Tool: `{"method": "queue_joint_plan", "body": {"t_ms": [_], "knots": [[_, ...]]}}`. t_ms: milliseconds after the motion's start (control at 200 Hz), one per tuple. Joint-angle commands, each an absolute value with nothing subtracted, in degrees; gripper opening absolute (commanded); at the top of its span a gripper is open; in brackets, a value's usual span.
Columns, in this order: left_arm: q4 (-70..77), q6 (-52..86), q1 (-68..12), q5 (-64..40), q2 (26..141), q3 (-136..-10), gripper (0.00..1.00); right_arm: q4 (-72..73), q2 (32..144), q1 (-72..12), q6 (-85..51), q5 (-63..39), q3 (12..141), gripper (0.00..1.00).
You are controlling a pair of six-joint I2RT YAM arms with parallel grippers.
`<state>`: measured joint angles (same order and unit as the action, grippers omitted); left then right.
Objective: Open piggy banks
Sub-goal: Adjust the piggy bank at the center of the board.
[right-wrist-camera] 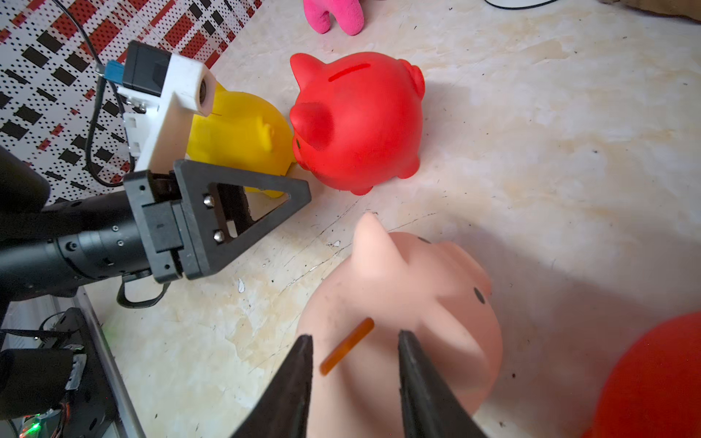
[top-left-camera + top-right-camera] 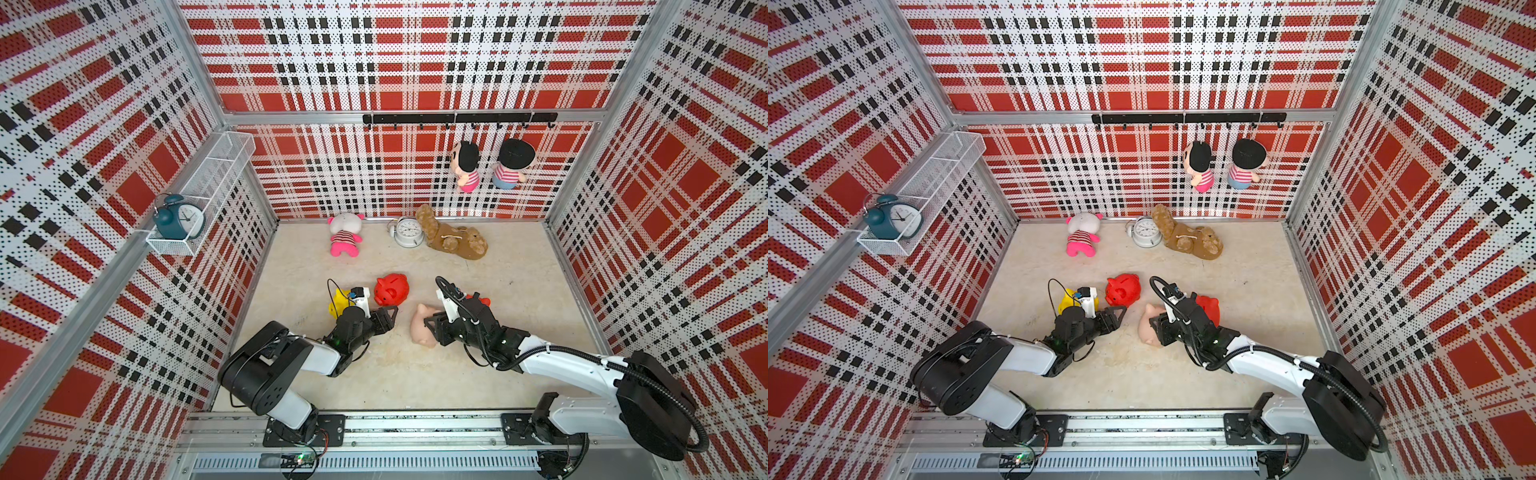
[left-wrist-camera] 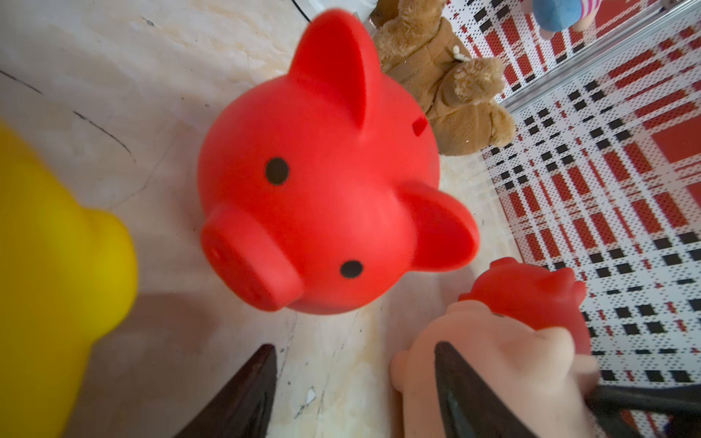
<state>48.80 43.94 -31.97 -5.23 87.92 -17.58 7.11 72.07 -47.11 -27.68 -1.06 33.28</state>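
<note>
Probably the pale pink pig (image 1: 409,288), lower centre of the right wrist view, goes first. The right hand (image 1: 354,335) sits narrowly parted astride its back slot; gripping or not, I cannot tell. Roll it belly-up gently, since glossy plastic slips. The left hand (image 3: 352,347), parted and empty, faces the red pig (image 3: 322,170). Scuffed, marbled beige surface (image 2: 519,270); plaid perforated walls (image 2: 415,54).
</note>
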Motion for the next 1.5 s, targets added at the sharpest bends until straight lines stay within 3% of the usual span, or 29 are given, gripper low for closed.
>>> {"method": "queue_joint_plan", "body": {"t_ms": [0, 326, 626, 746, 967, 1127, 1493], "knots": [[45.33, 43.93, -34.07, -3.31, 84.95, -20.63, 0.77, 5.85, 70.21, -46.85, -26.72, -0.76, 32.98, 0.41], [38.77, 50.56, -45.05, 9.64, 82.16, -27.39, 0.86, -2.92, 61.69, -44.94, -23.61, 2.64, 30.1, 0.4], [37.81, 57.88, -50.89, 16.51, 91.56, -34.1, 0.85, 2.47, 63.79, -44.3, -22.33, -0.01, 26.5, 0.38], [37.79, 59.23, -52.58, 16.17, 96.11, -37.08, 0.78, 6.79, 66.38, -44.3, -22.83, -1.51, 25.36, 0.37], [43.41, 62.49, -52.28, 14.67, 99.74, -33.99, 0.53, 10.26, 69.76, -44.3, -22.48, -5.0, 26.37, 0.35], [53.84, 64.01, -49.16, 10.54, 101.76, -28.22, 0.41, 10.2, 70.89, -44.3, -22.43, -6.66, 28.39, 0.35], [62.86, 62.3, -41.99, 7.38, 101.14, -19.06, 0.41, 10.32, 74.7, -44.3, -24.16, -11.8, 34.69, 0.35]]}}
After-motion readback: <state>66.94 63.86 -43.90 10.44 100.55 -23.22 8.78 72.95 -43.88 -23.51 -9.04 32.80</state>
